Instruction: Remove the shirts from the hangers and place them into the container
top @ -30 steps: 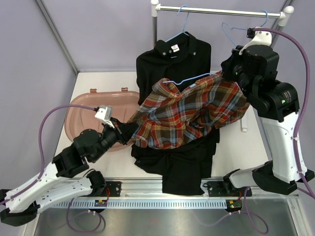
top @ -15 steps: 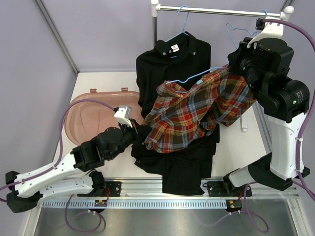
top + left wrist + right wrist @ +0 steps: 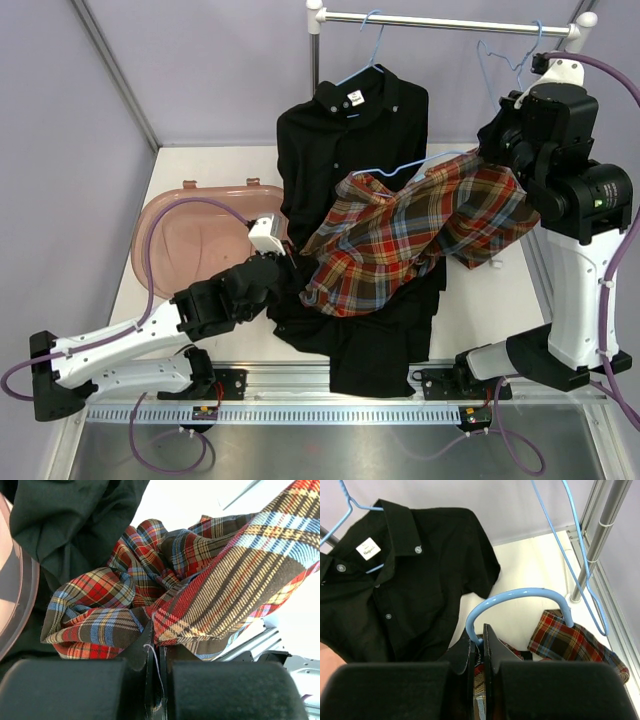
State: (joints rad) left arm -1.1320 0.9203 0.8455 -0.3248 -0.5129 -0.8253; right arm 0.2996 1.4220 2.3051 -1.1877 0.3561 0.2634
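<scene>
Plaid shirt [image 3: 410, 235]: stretched out just right of container [image 3: 160, 210].
Left gripper [image 3: 157, 652]: fingers clamped on hem, container side.
Right gripper [image 3: 476, 641]: fingers clamped on hanger [image 3: 520, 595] hook, far side.
Cloth soft, light, limp; may snag on hanger. Hold by hem or collar.

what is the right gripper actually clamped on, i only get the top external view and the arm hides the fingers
observer: the right wrist view shows the right gripper shut on the curved end of a light-blue hanger, with plaid cloth just below it.
operator: and has the left one really got cloth
observer: yes, the left wrist view shows the left gripper shut on a folded edge of the plaid shirt, which bunches up right in front of the fingers.
</scene>
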